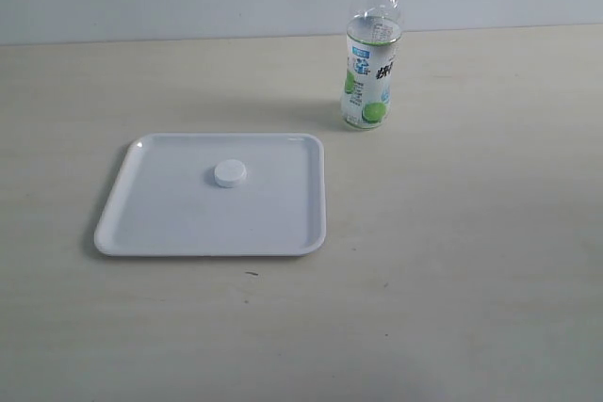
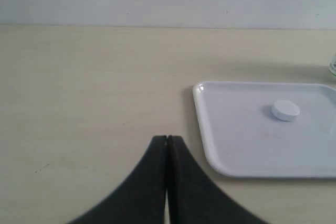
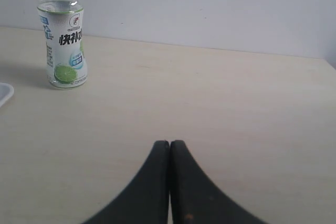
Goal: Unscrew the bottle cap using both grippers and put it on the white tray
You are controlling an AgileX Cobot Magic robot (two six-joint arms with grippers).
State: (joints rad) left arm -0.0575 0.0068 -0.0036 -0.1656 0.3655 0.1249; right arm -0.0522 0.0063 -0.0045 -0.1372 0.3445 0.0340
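The task looks done: the cap (image 1: pixel 230 173) lies on the tray (image 1: pixel 170 218), the uncapped bottle (image 1: pixel 370 72) stands at its 1 o'clock, and the left pincer (image 2: pixel 167 141) and right pincer (image 3: pixel 169 144) are fully closed, holding nothing.

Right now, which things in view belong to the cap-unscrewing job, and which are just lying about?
Job: bottle cap, lying on the white tray; uncapped bottle, upright, off the tray; left gripper and right gripper, jaws shut.
Not part of it: table; small dark speck on it.
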